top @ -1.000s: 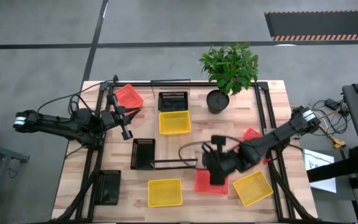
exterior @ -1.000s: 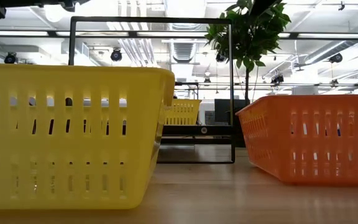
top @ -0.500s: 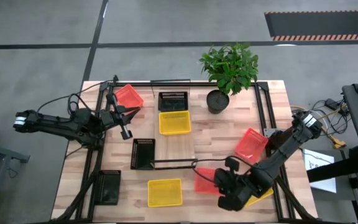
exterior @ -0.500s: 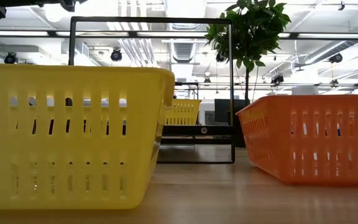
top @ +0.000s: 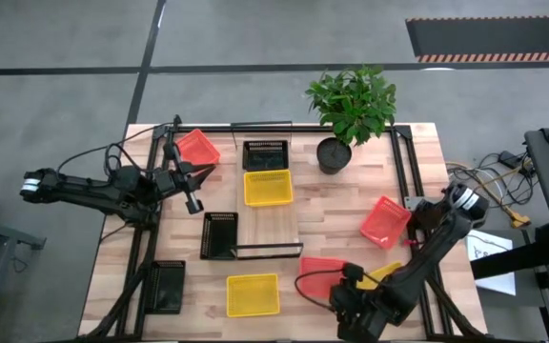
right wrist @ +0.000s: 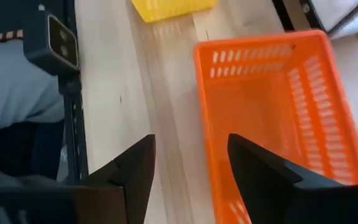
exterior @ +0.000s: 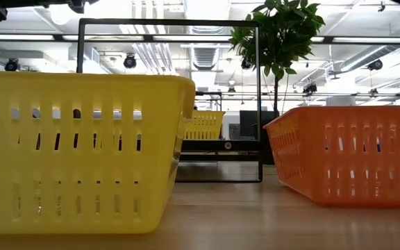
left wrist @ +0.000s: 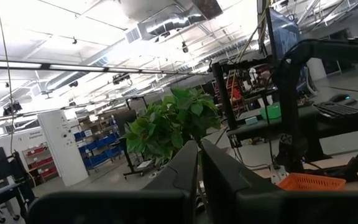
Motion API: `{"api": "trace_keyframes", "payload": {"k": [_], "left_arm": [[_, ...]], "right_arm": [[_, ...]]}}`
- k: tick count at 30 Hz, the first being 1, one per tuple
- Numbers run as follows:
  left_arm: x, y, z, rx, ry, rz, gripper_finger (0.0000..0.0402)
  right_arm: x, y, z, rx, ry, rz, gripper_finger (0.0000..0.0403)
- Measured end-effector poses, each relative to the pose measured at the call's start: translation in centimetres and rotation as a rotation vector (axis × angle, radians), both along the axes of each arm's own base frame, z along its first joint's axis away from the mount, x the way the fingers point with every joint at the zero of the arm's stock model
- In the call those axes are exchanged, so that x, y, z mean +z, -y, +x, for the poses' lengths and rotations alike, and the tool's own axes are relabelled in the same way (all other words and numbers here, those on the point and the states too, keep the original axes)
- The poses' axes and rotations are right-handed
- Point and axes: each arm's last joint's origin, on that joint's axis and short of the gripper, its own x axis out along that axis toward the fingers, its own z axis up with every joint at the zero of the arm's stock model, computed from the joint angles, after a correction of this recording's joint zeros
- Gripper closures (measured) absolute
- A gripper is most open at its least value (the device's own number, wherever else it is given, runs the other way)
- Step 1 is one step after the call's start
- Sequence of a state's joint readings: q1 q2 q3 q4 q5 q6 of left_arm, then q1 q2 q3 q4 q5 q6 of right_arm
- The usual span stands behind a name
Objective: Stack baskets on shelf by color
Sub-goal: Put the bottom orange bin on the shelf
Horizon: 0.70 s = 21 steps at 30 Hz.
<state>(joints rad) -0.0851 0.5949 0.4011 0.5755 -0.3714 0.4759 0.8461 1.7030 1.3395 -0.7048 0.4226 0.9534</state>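
My right gripper (top: 341,297) (right wrist: 188,171) is open near the table's front edge, over the near wall of a red basket (top: 322,274) (right wrist: 278,118). One finger is over the basket's inside and the other over bare wood. A yellow basket (top: 392,272) lies partly under that arm. Another red basket (top: 386,221) lies at the right. The shelf (top: 270,227) carries a black basket (top: 265,154) and a yellow basket (top: 267,188). My left gripper (top: 194,202) (left wrist: 199,163) is shut on nothing, held up at the left.
More baskets lie flat on the table: red (top: 198,148) at the far left, black (top: 220,234) beside the shelf, black (top: 167,287) and yellow (top: 253,294) near the front. A potted plant (top: 351,110) stands at the back.
My right gripper has swung from above the front red basket toward the table's near edge, and its arm has uncovered the red basket at the right. The front red basket stays on the table.
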Motion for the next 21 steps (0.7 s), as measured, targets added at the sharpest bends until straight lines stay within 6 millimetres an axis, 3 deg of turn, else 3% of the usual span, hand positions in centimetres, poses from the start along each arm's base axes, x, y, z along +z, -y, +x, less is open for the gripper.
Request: {"api": "trace_keyframes", "payload": {"k": [15, 21], "left_arm": [[0.0, 0.0, 0.0, 0.000, 0.000, 0.000, 0.0395], [0.0, 0.0, 0.0, 0.000, 0.000, 0.000, 0.0395]], "right_arm": [[-5.1, -0.1, 0.1, -0.005, -0.116, -0.126, 0.0232], [-5.9, -0.2, 0.2, 0.015, -0.132, -0.153, 0.0300]]}}
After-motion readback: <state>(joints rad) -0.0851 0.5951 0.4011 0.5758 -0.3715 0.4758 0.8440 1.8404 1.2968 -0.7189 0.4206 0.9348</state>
